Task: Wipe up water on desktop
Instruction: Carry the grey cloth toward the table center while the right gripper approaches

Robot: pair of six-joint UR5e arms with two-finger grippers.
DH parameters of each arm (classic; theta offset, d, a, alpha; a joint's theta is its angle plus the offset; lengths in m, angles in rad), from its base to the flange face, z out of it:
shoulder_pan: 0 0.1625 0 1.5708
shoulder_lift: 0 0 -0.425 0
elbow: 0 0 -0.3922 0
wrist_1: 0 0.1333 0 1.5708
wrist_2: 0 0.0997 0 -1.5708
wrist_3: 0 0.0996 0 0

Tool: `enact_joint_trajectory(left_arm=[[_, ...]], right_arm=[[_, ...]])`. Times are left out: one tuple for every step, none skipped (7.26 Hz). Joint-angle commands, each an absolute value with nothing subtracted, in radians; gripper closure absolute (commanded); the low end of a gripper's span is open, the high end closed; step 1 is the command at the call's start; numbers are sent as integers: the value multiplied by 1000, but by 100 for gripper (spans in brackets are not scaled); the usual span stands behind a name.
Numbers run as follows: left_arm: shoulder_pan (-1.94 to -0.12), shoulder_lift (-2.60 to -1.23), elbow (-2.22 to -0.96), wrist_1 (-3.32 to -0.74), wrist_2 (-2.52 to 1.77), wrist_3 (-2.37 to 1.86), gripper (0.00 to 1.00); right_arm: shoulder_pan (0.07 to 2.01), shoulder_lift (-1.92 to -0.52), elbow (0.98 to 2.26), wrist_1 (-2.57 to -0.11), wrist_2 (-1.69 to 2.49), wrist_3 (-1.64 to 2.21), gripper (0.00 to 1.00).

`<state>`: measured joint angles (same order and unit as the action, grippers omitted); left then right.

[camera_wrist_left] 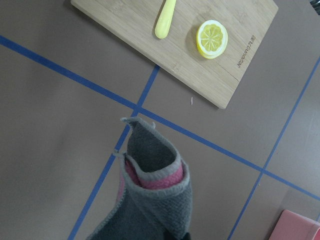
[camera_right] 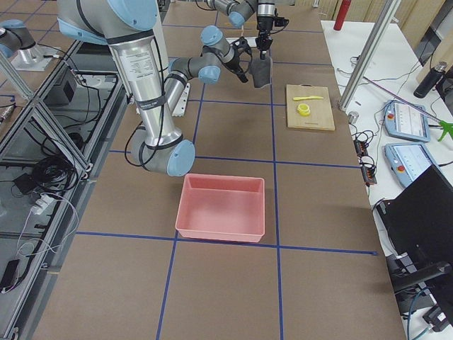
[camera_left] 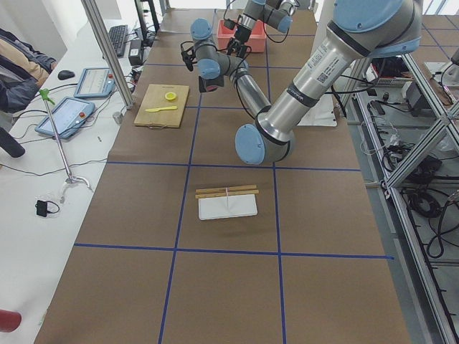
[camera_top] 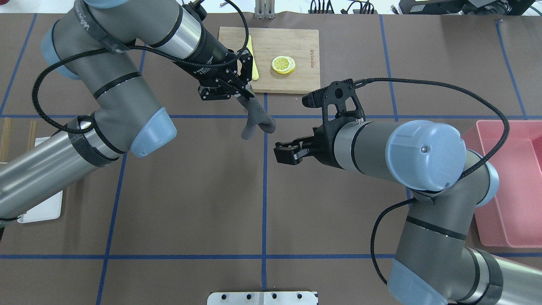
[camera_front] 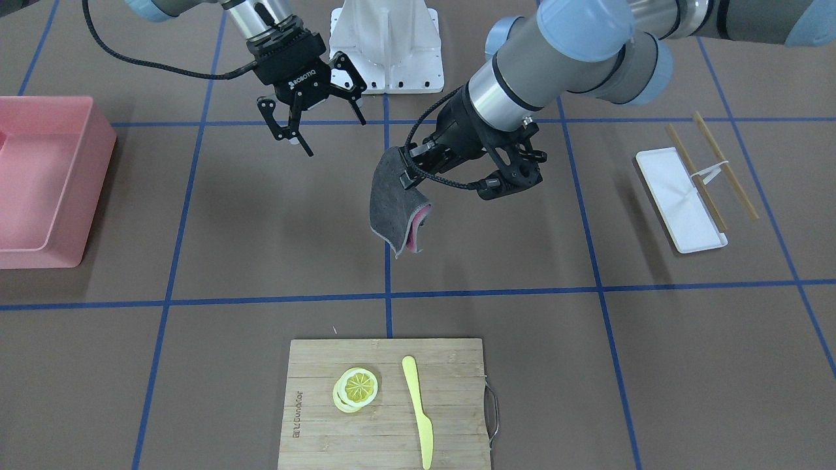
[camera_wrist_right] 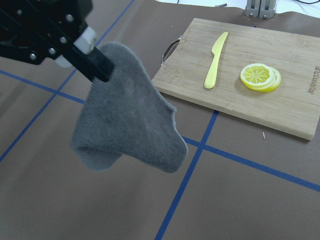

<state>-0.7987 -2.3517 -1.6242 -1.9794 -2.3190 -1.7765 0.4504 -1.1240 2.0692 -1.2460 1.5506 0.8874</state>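
Just off the cutting board (camera_front: pixel 385 405), over the desktop (camera_front: pixel 261 228), the left gripper (camera_front: pixel 406 164) pinches an edge of a grey-and-pink cloth (camera_front: pixel 392 209) so it hangs free, ready, I judge, to be handed to the right gripper. Farther from the board the right gripper (camera_front: pixel 334 134) hovers, jaws apart, empty. No water is discernible.

cloth (camera_front: pixel 392 202) hangs from the left jaws above the desk (camera_front: pixel 261 228), over a tape crossing; right jaws near the cloth on the robot's right, not touching it; cutting board (camera_front: pixel 326 431) on the desk ahead of both jaws, away from the robot; knife (camera_front: pixel 417 405) on the board, ahead of the left jaws; lemon slices (camera_front: pixel 356 388) on the board, right of the knife; bin (camera_front: pixel 91 196) well right of the right jaws; tray (camera_front: pixel 679 209) well left of the left jaws; sticks (camera_front: pixel 726 166) just beside it
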Motion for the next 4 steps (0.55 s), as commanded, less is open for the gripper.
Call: enact_joint_trajectory(left_arm=[[-761, -2356, -1634, -1989, -2310, -1825, 100], [-758, -2353, -1640, -2014, -2310, -1857, 100], [-744, -2352, -1658, -2017, -2309, -1880, 100], [-733, -2353, -1670, -2017, -2295, -1905, 100]], right_arm=[[364, -1109, 2054, -1244, 1409, 884, 0], [354, -1106, 2048, -1244, 1390, 884, 0], [344, -1106, 2045, -1244, 1365, 884, 0], [335, -1106, 2043, -1244, 1344, 884, 1]])
